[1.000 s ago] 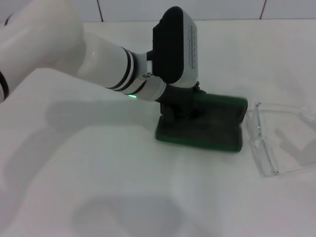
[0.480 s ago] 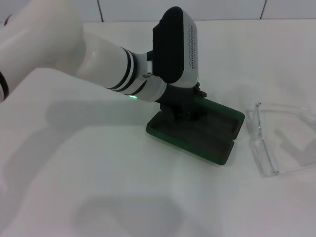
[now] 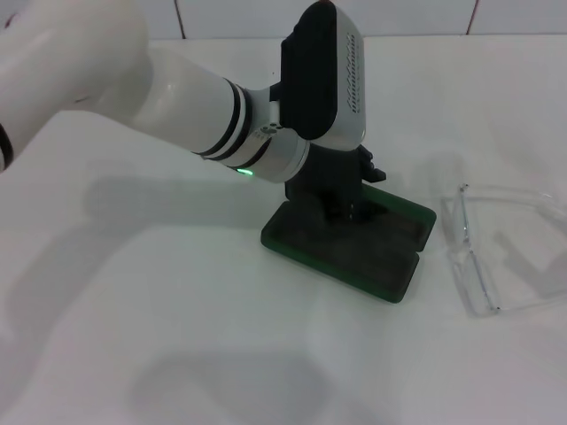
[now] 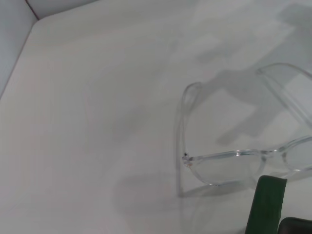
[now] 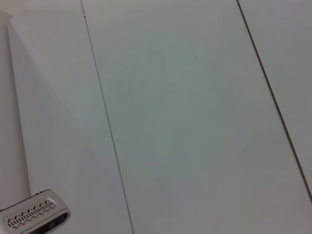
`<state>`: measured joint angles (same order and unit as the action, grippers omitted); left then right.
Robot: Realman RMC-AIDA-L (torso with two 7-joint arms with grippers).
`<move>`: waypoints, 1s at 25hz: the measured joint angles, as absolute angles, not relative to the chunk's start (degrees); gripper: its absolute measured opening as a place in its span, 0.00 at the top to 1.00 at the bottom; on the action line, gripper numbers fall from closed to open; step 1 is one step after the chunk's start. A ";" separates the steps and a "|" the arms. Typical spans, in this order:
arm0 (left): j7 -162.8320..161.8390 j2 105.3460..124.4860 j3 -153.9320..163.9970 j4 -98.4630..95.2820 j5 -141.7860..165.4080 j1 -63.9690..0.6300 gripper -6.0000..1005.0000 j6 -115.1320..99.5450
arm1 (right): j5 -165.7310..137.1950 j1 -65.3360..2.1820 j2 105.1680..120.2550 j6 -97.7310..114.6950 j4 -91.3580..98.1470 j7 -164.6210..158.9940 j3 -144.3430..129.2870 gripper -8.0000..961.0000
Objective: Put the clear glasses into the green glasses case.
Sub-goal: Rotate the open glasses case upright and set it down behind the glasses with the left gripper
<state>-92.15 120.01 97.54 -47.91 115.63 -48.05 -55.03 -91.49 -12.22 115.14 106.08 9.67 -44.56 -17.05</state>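
The clear glasses (image 3: 500, 252), a fully transparent plastic wraparound pair with clear temple arms, lie on the white tabletop (image 3: 177, 336) to the robot's right of the case, near it but apart from it, with the temples unfolded. Beside them sits the green glasses case (image 3: 350, 239), a dark green rectangular hard case with rounded corners, lying open and flat so its dark lining faces up; nothing is inside it. The left end effector (image 3: 350, 208) is down over the case's far half, its dark fingers reaching into the open shell, though from where I stand the white and black wrist housing hides them and I cannot tell whether they are spread or pinching anything. The left arm itself comes in from the robot's left, thick and white with black rings and a small green light near the wrist. Its wrist view looks across the tabletop at the glasses (image 4: 234, 146), with a corner of the green case (image 4: 265, 204) at the edge. The right arm is parked out of the scene; its wrist view shows only white wall panels (image 5: 185, 117) and, low in one corner, a piece of white vented housing (image 5: 34, 214).
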 joint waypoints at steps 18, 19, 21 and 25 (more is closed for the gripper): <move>-101.40 119.80 94.56 -49.28 122.41 -49.74 0.60 -64.77 | -91.40 -12.03 115.13 106.08 9.67 -44.56 -17.05 0.19; -101.49 119.80 94.24 -49.33 122.41 -49.74 0.59 -64.96 | -91.40 -12.03 115.13 106.08 9.67 -44.56 -17.05 0.19; -101.51 119.80 93.76 -49.51 122.42 -49.70 0.55 -65.37 | -91.39 -12.03 115.13 106.08 9.67 -44.56 -17.05 0.19; -101.91 119.80 93.54 -51.53 122.65 -49.01 0.47 -66.44 | -91.40 -12.04 115.14 106.08 9.67 -44.56 -17.05 0.19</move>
